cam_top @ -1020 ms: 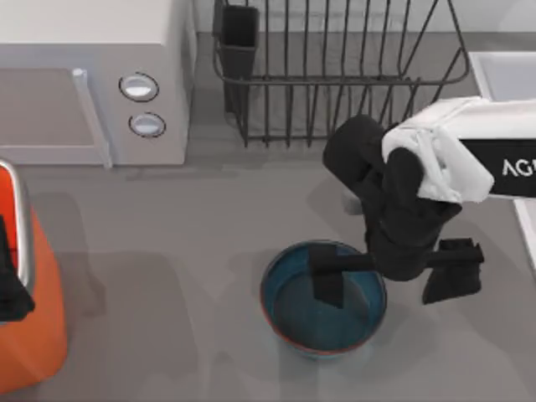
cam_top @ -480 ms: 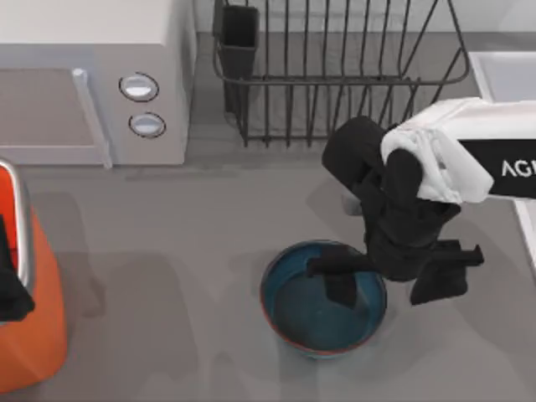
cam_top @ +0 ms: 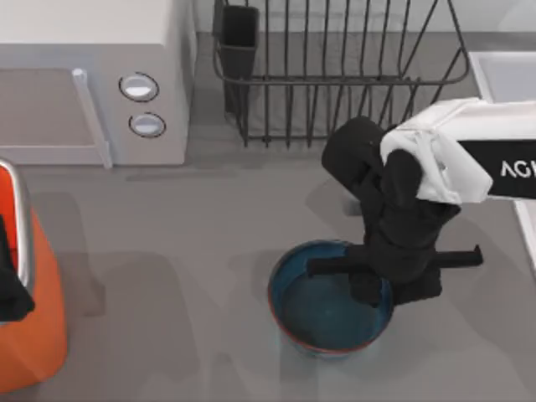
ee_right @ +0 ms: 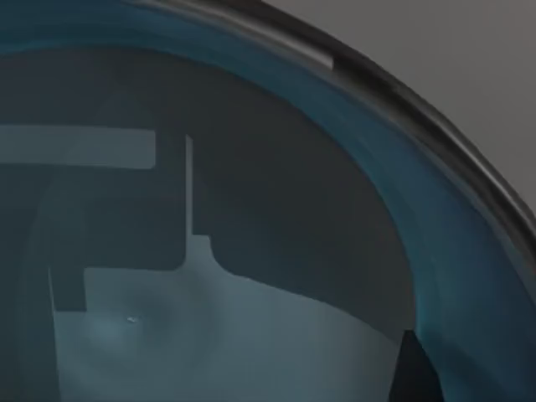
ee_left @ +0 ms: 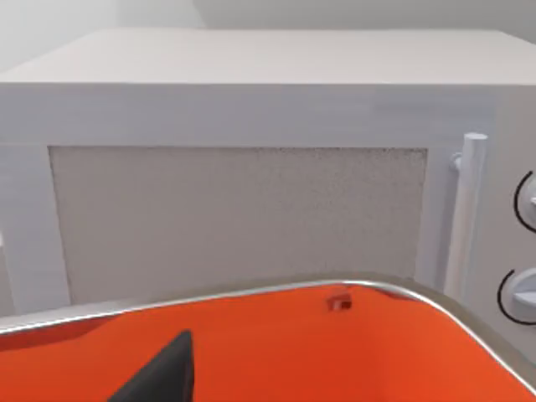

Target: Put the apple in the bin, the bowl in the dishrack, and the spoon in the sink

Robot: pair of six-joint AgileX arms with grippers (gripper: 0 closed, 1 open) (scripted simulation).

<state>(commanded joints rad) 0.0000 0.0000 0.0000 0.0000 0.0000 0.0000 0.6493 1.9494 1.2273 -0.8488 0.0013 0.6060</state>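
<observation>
Your right gripper (cam_top: 394, 289) sits low over the right-hand rim of the bowl (cam_top: 322, 314), its dark fingers astride that edge, one inside the basin and one outside. They look drawn in on the rim, so you appear to have the bowl pinched by its wall, though the wrist block hides the actual contact from above. In the right wrist view you see the bowl's blue inner wall (ee_right: 251, 167) close up, with one dark fingertip (ee_right: 414, 368) against it.

The bowl stands upright on the grey table (cam_top: 193, 251), in front of the dishrack (cam_top: 335, 75) and well apart from it. The white microwave (cam_top: 92, 84) is to the left of the dishrack, and a corner of the sink (cam_top: 502, 71) lies to its right.

Your left arm is parked over the orange bin (cam_top: 29, 335), far to the left of the bowl. Whether your left gripper's fingers are open or closed, you cannot tell. The left wrist view looks across the bin's silver rim (ee_left: 368, 289) at the microwave door (ee_left: 234, 222).
</observation>
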